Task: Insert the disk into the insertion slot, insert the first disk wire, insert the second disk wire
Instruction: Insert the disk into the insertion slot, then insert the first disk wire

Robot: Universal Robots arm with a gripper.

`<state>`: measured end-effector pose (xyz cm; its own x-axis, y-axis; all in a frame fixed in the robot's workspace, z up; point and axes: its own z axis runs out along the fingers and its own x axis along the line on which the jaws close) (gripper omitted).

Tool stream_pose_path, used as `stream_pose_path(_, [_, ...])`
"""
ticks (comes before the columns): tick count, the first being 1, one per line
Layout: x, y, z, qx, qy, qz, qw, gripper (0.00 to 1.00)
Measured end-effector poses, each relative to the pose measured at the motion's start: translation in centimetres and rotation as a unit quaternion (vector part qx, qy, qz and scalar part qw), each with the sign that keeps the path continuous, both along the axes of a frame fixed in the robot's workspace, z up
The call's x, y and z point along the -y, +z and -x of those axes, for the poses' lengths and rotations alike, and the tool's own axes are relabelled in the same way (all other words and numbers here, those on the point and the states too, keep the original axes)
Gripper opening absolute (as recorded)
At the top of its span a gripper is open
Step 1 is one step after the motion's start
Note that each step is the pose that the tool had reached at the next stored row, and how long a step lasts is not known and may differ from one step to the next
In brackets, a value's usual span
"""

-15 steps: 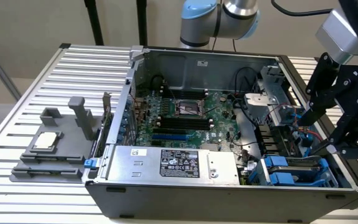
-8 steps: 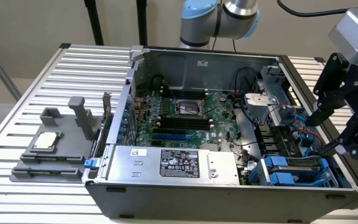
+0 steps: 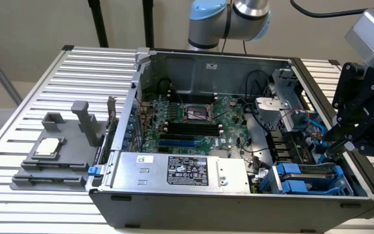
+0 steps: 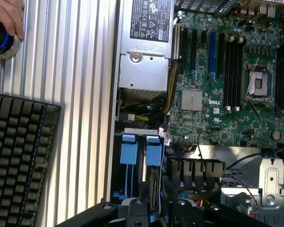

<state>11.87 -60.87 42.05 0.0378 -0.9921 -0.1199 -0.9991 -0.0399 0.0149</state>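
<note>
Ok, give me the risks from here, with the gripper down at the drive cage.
1. The gripper hangs right at the case's side wall, beside the insertion slot with its blue rails. A skewed move could strike the wall or jam on the rails.
2. Red and blue wires lie loose next to the slot, close to the gripper. They could snag or get pinched.

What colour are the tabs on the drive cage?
Light blue. The tabs show best in the wrist view.
</note>
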Motion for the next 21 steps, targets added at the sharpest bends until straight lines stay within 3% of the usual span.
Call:
stream_pose_path(18, [-0.01, 0.00, 0.00, 0.0000, 0.000, 0.0001, 1.0000, 0.25])
stream_pose_path(19, [-0.14, -0.02, -0.13, 0.0001, 0.000, 0.0008, 1.0000, 0.25])
stream_pose_path(21, [-0.46, -0.10, -0.54, 0.0000, 0.000, 0.0052, 1.0000, 0.25])
